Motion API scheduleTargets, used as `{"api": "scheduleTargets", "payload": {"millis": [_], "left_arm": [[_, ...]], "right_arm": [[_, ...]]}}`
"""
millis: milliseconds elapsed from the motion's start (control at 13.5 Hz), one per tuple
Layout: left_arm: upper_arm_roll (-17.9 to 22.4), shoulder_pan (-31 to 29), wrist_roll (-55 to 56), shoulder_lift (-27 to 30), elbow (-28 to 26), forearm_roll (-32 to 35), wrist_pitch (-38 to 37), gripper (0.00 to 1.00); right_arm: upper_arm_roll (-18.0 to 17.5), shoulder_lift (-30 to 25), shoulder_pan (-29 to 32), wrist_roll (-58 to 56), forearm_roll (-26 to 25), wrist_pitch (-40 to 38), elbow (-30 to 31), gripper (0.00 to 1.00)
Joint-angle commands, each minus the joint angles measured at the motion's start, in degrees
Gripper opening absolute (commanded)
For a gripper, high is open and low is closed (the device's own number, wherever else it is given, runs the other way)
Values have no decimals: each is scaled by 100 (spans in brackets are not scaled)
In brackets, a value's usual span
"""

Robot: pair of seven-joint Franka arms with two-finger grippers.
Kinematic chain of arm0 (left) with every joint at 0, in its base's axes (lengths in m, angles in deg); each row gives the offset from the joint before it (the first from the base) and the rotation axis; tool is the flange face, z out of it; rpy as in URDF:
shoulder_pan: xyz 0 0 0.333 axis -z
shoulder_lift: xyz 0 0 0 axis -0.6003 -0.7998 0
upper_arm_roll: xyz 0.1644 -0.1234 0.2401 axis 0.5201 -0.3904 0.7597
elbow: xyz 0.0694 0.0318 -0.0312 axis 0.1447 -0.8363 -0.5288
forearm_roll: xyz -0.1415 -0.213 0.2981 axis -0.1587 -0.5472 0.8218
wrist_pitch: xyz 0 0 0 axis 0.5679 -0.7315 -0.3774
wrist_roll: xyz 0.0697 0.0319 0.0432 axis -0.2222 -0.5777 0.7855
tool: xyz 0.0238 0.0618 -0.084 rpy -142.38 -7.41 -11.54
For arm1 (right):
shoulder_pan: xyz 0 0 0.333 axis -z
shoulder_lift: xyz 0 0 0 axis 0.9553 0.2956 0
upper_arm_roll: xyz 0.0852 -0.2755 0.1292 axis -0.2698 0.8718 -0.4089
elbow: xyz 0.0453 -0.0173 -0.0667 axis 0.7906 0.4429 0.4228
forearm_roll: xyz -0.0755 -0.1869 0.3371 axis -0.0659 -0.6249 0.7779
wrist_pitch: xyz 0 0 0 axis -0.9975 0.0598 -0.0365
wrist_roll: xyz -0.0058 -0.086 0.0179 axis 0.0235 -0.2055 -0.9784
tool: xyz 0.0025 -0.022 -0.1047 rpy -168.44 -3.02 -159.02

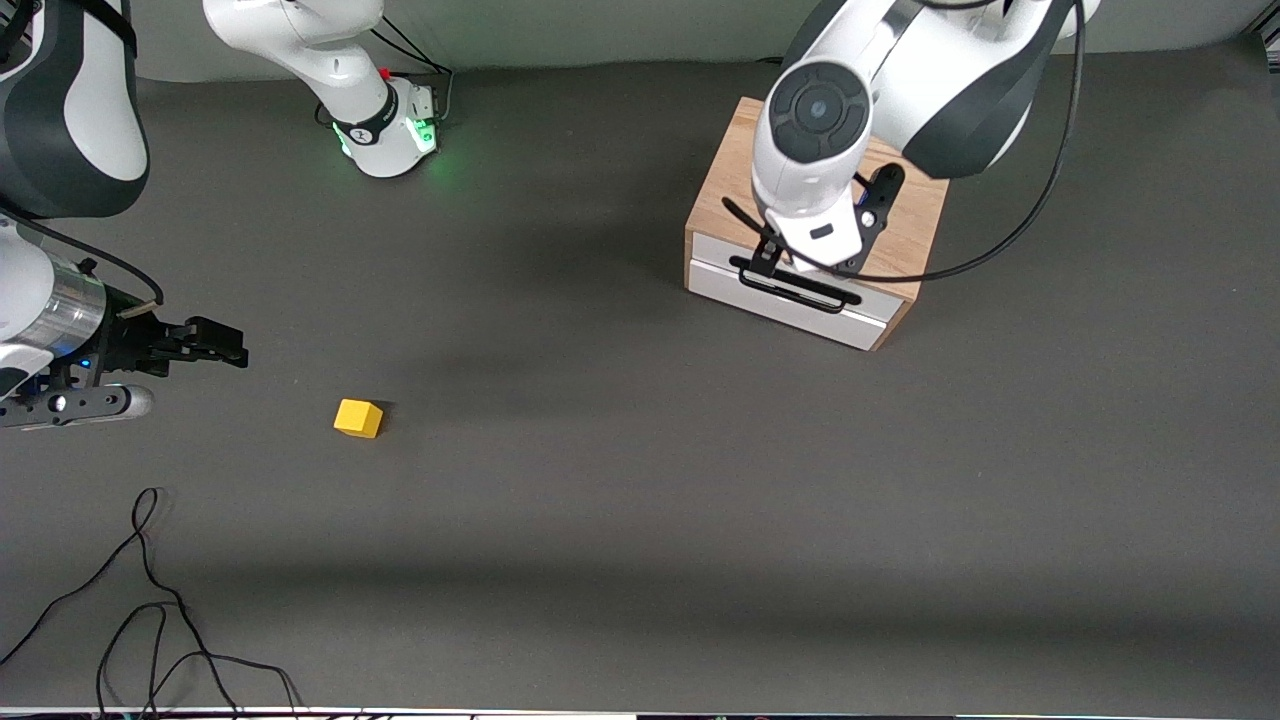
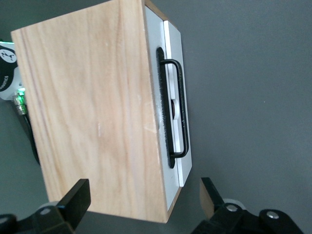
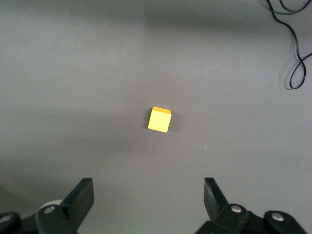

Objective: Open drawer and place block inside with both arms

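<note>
Dark grey table (image 1: 620, 520): the right gripper (image 1: 215, 342) hangs spread and empty toward the right arm's end, the yellow block (image 1: 358, 417) lying apart from it. The left gripper (image 2: 144, 200) – fingers wide, holding nothing – hovers over the cabinet (image 1: 905, 215), its drawer (image 1: 800, 290) closed. A descent missing the handle (image 1: 795, 285) could shove the cabinet instead
</note>
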Motion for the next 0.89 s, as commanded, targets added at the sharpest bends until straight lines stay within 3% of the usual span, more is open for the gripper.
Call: {"api": "scheduleTargets", "payload": {"millis": [0, 443, 813], "left_arm": [[77, 102, 27, -57, -448, 197, 519, 100], [86, 41, 9, -232, -1022, 400, 1374, 100], [130, 41, 97, -549, -1013, 549, 1611, 100]], "right_arm": [[33, -62, -11, -96, 10, -42, -17, 100], [24, 43, -29, 9, 80, 211, 175, 100], [-2, 60, -160, 1, 80, 1396, 1211, 100]]}}
